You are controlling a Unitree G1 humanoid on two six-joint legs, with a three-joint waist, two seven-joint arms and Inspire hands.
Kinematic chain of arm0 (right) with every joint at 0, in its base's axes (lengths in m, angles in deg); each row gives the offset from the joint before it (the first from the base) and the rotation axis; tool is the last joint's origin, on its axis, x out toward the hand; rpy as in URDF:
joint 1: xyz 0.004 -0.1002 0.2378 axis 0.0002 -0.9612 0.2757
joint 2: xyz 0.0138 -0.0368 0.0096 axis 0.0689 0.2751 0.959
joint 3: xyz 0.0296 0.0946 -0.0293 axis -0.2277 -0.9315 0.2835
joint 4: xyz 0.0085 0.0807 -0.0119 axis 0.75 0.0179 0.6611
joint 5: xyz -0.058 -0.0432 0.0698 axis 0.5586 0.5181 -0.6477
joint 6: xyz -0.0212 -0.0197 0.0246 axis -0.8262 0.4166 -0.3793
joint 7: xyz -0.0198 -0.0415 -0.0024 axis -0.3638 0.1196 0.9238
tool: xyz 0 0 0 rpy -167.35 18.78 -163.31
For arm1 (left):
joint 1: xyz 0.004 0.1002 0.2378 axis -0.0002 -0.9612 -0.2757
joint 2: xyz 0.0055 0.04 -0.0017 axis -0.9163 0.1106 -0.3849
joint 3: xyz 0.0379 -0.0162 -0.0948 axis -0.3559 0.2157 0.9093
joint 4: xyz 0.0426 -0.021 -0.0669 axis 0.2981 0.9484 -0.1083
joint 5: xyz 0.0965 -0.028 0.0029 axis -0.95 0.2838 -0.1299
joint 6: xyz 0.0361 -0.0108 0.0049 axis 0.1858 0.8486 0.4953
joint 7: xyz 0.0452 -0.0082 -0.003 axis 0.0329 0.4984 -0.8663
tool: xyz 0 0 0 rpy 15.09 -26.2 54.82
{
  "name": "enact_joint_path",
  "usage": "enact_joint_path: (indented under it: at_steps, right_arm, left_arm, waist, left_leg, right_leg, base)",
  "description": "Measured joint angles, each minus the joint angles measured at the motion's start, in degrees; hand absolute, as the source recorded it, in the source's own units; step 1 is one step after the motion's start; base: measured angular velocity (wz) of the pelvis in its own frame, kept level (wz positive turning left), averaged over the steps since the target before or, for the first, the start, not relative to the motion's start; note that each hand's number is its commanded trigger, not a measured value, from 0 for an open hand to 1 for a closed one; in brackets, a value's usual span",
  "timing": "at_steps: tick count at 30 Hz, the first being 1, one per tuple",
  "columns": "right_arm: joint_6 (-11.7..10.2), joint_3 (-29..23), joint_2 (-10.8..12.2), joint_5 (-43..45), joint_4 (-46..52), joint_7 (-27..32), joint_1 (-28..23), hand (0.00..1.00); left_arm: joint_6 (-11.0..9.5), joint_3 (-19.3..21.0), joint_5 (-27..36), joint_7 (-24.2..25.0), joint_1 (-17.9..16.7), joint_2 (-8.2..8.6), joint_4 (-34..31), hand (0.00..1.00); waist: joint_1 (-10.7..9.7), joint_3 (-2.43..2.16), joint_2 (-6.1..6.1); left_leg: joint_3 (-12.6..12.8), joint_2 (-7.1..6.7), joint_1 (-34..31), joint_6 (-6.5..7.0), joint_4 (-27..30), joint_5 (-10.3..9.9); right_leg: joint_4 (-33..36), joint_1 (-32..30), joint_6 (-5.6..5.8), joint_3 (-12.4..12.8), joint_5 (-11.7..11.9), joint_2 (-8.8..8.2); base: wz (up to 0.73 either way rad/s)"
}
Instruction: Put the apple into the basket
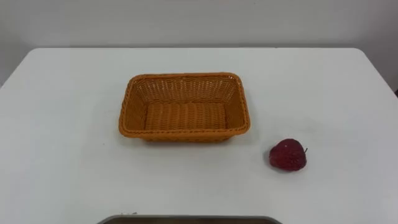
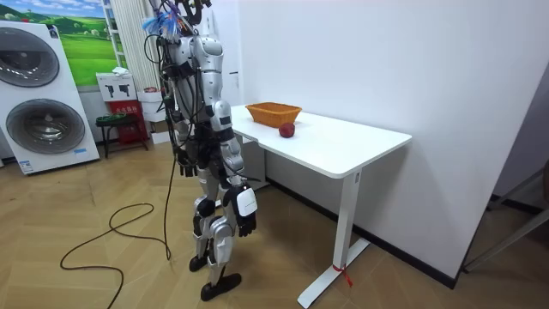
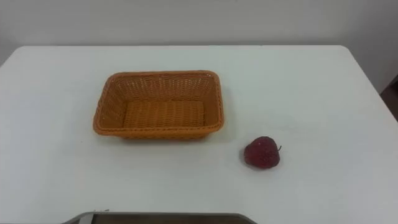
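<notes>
A dark red apple (image 1: pixel 287 155) lies on the white table (image 1: pixel 62 124), to the right of and a little nearer than an orange wicker basket (image 1: pixel 184 77). The basket is empty and stands in the middle of the table. In the room view I stand at the table's near end, facing it, upright, with the apple (image 2: pixel 286 130) and the basket (image 2: pixel 273 112) in front of me. My right hand (image 2: pixel 245 216) hangs low beside my leg, well below the tabletop and away from the apple.
A white wall runs behind the table's far edge. Washing machines (image 2: pixel 39 103) and a small dark green stool (image 2: pixel 120 124) stand at the room view's left, behind me. Wooden floor surrounds the table.
</notes>
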Motion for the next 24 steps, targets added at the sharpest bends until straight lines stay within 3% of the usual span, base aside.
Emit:
enact_joint_path:
  at_steps: [6, 11, 14, 15, 19, 24]
  right_arm:
    - [0.0, 0.1, 0.0, -0.8, -0.1, 0.1, 0.6, 0.00]
    - [0.0, -0.3, 0.4, -10.7, -0.4, 2.9, 0.6, 0.00]
    - [-0.6, -5.6, 0.5, -23.7, -0.3, 4.7, 0.8, 0.00]
    - [-0.8, -8.5, 0.5, -31.5, -0.3, 5.4, 0.8, 0.00]
    - [-2.2, -17.3, 0.5, -53.2, 0.7, 8.3, 1.0, 0.00]
    - [-5.3, -26.3, 0.5, -71.2, 4.6, 14.6, 0.9, 0.00]
  left_arm:
    - [0.0, 0.0, 0.0, 0.1, 0.3, 0.03, 0.1, 0.00]
    - [-0.1, 0.0, -0.1, -0.6, 0.3, 0.32, 1.1, 0.00]
    - [-0.3, 0.3, -0.1, -0.6, 0.3, 0.80, 1.2, 0.00]
    - [-0.4, 0.7, -0.1, -0.6, 0.2, 0.80, 1.2, 0.00]
    - [-1.1, 3.8, 1.2, -0.8, -0.2, 0.81, 1.1, 0.00]
    - [-3.4, 6.6, 1.5, -1.9, -1.3, 0.37, 0.9, 0.00]
  waist:
    - [0.3, 0.01, -0.08]
    - [0.0, -0.02, -0.11]
    - [-0.2, 0.06, 0.06]
    - [-0.4, 0.12, -0.02]
    - [-2.8, 0.14, -0.14]
    - [-4.8, 0.04, -0.50]
  left_leg:
    - [0.0, 0.03, -0.2, 0.00, 0.0, 0.0]
    - [0.1, 0.07, 0.0, 0.01, 0.1, 0.0]
    - [0.1, 0.10, 0.3, 0.01, 0.0, 0.0]
    - [0.1, 0.11, 0.3, 0.01, 0.0, 0.0]
    - [0.1, 0.06, 0.5, 0.07, 0.0, -0.1]
    - [0.5, 0.01, 0.9, 0.09, 0.1, -0.1]
  right_leg:
    - [0.1, -0.6, -0.01, 0.1, 0.0, 0.01]
    - [0.3, -0.5, -0.02, 0.2, 0.0, 0.03]
    - [0.6, -0.3, -0.01, 0.2, 0.0, 0.00]
    - [0.5, 0.0, -0.01, 0.2, 0.0, 0.02]
    - [0.1, 0.5, -0.02, 0.2, 0.0, 0.10]
    - [0.2, 0.4, -0.01, 0.2, 0.0, 0.06]
  base:
    - [0.00]
    - [0.00]
    - [0.00]
    - [0.05]
    - [0.02]
    - [-0.05]
